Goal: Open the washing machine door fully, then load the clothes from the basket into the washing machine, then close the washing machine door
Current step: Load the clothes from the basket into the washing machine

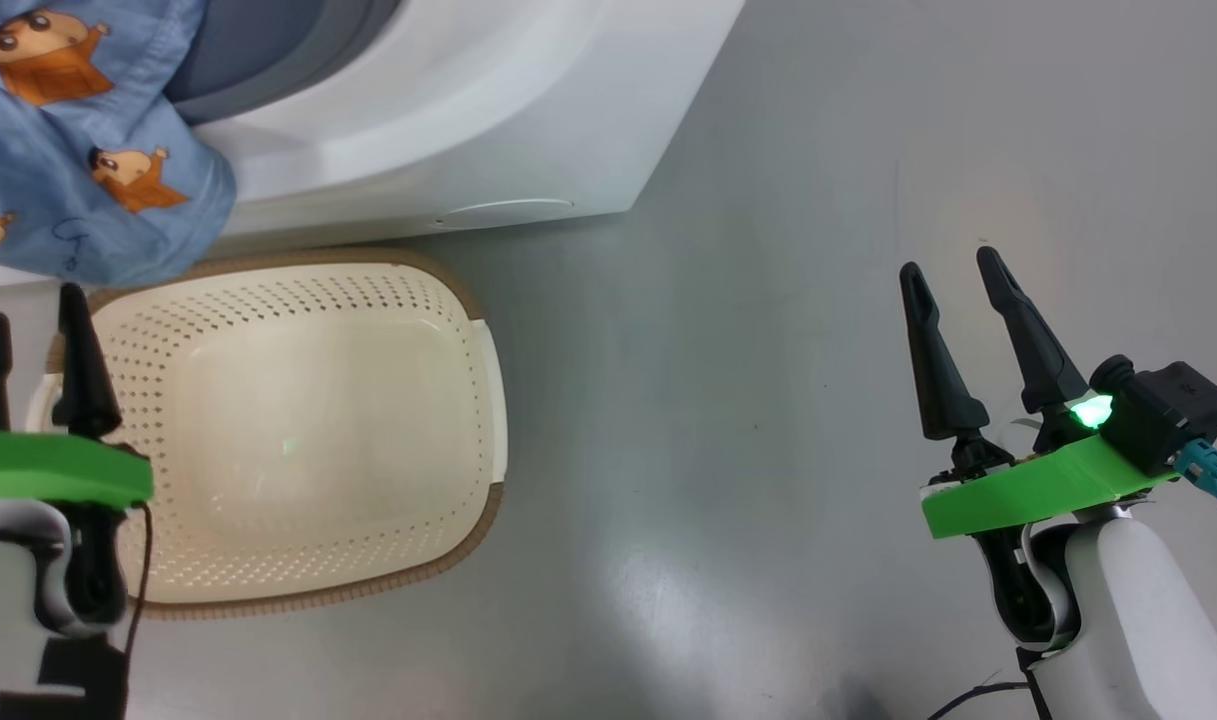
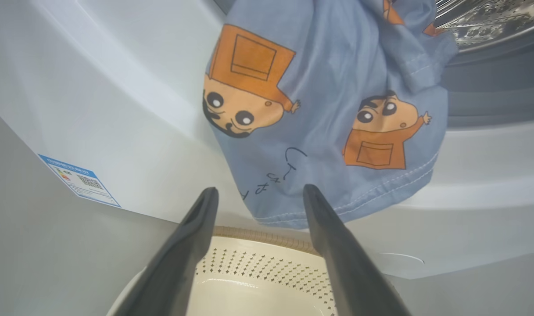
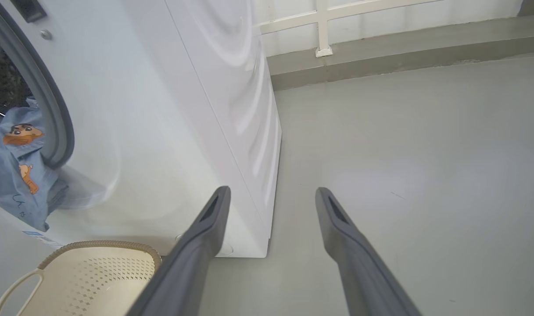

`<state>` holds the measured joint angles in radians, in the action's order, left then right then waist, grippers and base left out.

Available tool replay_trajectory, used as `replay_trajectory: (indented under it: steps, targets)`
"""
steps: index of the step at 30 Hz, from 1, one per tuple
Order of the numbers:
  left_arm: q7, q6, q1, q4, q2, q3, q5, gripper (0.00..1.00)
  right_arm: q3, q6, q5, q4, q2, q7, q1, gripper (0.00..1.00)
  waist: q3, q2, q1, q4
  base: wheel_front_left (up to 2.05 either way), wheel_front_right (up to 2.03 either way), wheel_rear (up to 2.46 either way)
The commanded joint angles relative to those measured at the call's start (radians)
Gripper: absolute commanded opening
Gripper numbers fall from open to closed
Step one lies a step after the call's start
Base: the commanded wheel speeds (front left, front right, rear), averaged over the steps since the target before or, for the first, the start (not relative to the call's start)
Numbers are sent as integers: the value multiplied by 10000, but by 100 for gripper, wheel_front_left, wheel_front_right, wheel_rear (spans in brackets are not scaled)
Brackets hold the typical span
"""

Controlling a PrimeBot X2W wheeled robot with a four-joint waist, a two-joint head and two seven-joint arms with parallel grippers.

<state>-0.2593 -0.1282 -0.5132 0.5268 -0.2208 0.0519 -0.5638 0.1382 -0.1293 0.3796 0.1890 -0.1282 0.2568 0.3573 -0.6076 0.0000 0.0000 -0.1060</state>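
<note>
Clothes [image 2: 328,109]: a blue printed garment hangs out of the washer's mouth, over the gasket [image 2: 490,87] and down the white front. Its hem ends just above the basket's back rim. How much of it lies inside is hidden, and the head view cuts it off at the left and top edges.
Basket [image 1: 298,300]: stands on the floor [image 1: 768,400] against the washer's foot. Its left end is covered by the left gripper in the head view.
Washer [image 3: 161,109]: cut off in every view.
Drum [image 2: 486,17]: only a sliver of steel shows, at the top right of the left wrist view.
Left gripper [image 1: 30,305]: released, fingers spread, holding nothing. It is over the basket's left end, tips just below the hem.
Right gripper [image 1: 950,262]: released, fingers apart, holding nothing. It is over bare floor, well apart from the basket.
Label [image 2: 79,180]: a blue sticker low on the front, print too small to read.
Flap [image 1: 503,212]: a faint round outline behind the basket.
</note>
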Motion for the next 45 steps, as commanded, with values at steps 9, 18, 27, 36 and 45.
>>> replay_trajectory:
  steps: [9,18,27,36,45]
  targets:
    - [-24,-25,-1130,917,-1038,-488,-529,100,252,-14,-14,-248,68,49,-49,100,-203,0,0,-184,0,0,0]
    - [-24,-25,-2082,1168,-1803,-1491,-1163,100,349,-14,-29,-273,153,49,133,100,-458,0,0,-405,0,0,0]
    - [-24,-25,-2273,245,-2209,-2954,-2121,100,301,-14,-34,-315,249,49,145,100,-554,0,0,-581,0,0,0]
    - [-24,-25,-2454,-200,-2355,-3363,-2687,30,271,-14,-45,-348,303,49,202,100,-623,0,0,-588,0,0,0]
    - [-24,-25,-2449,-296,-2387,-3142,-2868,0,240,-14,-44,-340,314,49,210,100,-601,0,0,-599,0,0,0]
